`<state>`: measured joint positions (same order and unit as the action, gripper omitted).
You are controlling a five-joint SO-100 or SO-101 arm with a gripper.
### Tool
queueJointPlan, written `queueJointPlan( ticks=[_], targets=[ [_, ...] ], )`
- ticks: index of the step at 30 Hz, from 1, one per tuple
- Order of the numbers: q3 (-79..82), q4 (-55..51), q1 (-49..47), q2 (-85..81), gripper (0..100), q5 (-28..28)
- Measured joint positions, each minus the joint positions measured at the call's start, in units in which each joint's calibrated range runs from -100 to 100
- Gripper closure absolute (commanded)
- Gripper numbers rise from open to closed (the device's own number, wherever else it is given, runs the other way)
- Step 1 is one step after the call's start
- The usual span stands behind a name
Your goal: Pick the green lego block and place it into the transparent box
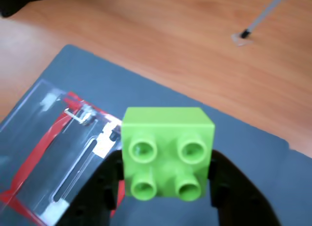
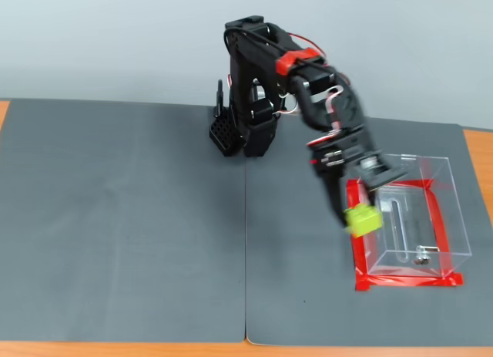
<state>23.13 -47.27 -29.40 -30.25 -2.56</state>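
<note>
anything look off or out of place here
Nothing stands out. The gripper holds the green brick squarely, lifted beside the clear box, which sits upright inside its red tape outline on the grey mat. No spill or visible damage.

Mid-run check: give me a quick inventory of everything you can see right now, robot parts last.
green lego block: one, lime green, held in the gripper, up off the mat by the box's left wall in the fixed view.
transparent box: one, clear, on the right mat inside a red outline.
red tape outline: one, red, around the box's base.
mats: two, dark grey, side by side on the table.
table: one, wood brown, under the mats.
arm: one, black with red parts, at the back centre.
gripper: one, black, shut on the block.
</note>
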Motion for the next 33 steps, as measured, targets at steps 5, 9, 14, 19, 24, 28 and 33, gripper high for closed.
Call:
queueJointPlan(
  ticks=[5, 9, 14, 19, 24, 28, 33],
  targets=[
    [0.0, 0.0, -5.7, 0.0, 94, 0.0],
    [0.0, 0.0, -10.2, 0.0, 94, 0.0],
    [0.0, 0.0, -12.8, 0.6, 94, 0.0],
    [-3.4, 0.0, -13.8, 5.2, 94, 0.0],
    [-9.6, 0.0, -15.3, 11.6, 94, 0.0],
    [-13.4, 0.0, -16.7, 16.7, 94, 0.0],
    [-13.7, 0.0, -19.2, 20.2, 94, 0.0]
  ],
)
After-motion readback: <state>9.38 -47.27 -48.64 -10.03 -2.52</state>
